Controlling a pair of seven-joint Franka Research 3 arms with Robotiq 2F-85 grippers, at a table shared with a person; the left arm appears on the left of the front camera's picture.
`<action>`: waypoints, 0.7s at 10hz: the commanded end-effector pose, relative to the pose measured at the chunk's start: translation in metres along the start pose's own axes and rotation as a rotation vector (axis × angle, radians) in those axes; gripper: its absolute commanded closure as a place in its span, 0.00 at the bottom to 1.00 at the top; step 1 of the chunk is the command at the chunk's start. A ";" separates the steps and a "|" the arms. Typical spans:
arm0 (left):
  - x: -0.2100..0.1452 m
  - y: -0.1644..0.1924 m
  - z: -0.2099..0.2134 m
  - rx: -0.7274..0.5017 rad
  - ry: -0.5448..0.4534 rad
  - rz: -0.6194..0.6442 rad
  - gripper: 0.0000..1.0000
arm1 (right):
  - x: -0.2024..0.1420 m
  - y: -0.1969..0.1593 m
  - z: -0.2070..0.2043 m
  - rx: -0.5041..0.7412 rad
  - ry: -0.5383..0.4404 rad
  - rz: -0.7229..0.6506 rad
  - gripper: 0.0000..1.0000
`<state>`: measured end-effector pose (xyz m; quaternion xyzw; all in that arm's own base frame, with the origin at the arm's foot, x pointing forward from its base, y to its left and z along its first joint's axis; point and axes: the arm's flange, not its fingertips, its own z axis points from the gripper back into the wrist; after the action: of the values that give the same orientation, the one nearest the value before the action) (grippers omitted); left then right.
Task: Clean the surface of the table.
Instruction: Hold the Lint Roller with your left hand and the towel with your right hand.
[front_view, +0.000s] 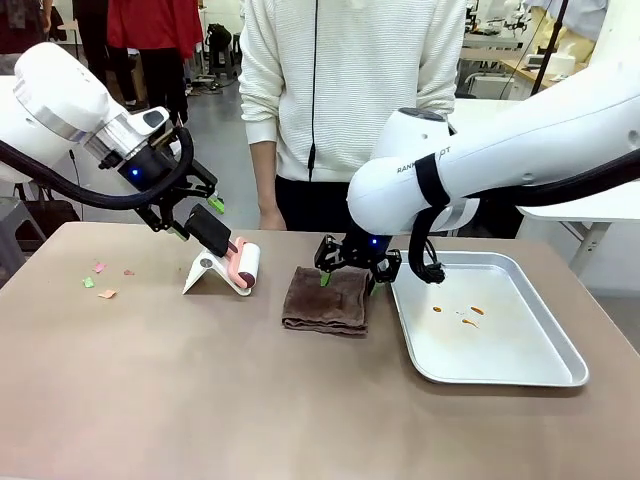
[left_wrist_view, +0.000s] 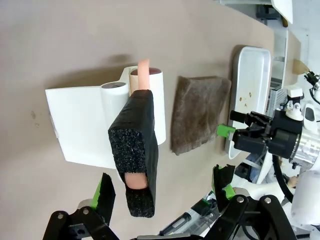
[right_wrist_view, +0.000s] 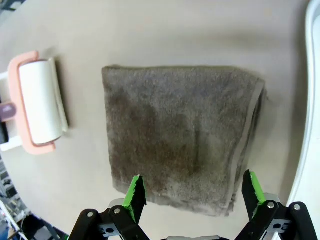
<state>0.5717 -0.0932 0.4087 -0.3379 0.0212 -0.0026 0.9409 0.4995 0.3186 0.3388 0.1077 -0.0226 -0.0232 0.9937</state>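
- From the front, the left gripper (front_view: 198, 219) sits right at the black foam handle (front_view: 210, 230) of the lint roller (front_view: 247, 264), and we can't really tell from there if it's grabbing.
- The left wrist view sorts that out. Its 2 green-padded fingers (left_wrist_view: 105, 190) are spread wide, with the handle between them and nearer 1 pad. Nothing is clamped.
- That view also gives us the white stand (left_wrist_view: 80, 125) from above, with the roller resting on it and the handle sticking up toward the camera.
- The right wrist view looks straight down on the folded brown towel (right_wrist_view: 182, 135). The right gripper (right_wrist_view: 194, 192) hovers over 1 edge, fingers apart and holding nothing.
- The table (front_view: 200, 400) is the taupe-brown top under everything. Its long axis runs left to right, it goes past both sides of the front view, and its far edge is at the person (front_view: 350, 90) in the white sweater.
- On the far left of the top there are a few pink and green paper scraps (front_view: 100, 281), well apart from the roller.
- The towel lies about mid-table between the stand and the metal tray (front_view: 540, 378). The tray is on the right, with a few orange-brown stains (front_view: 462, 314) in it.
- The right arm reaches across in front of the person, so it hides part of the table's far edge.
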 end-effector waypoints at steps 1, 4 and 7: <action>0.006 -0.005 -0.002 0.017 0.031 0.020 0.00 | 0.010 0.016 -0.007 -0.091 -0.004 -0.046 0.00; 0.006 0.002 -0.001 0.014 0.036 0.026 0.00 | 0.015 0.018 -0.019 -0.176 0.004 -0.072 0.00; 0.006 0.007 -0.001 0.014 0.040 0.031 0.00 | 0.018 0.014 -0.034 -0.215 0.041 -0.068 0.00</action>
<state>0.5739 -0.0894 0.4021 -0.3392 0.0326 0.0025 0.9401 0.5112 0.3328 0.3093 0.0258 0.0128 -0.0398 0.9988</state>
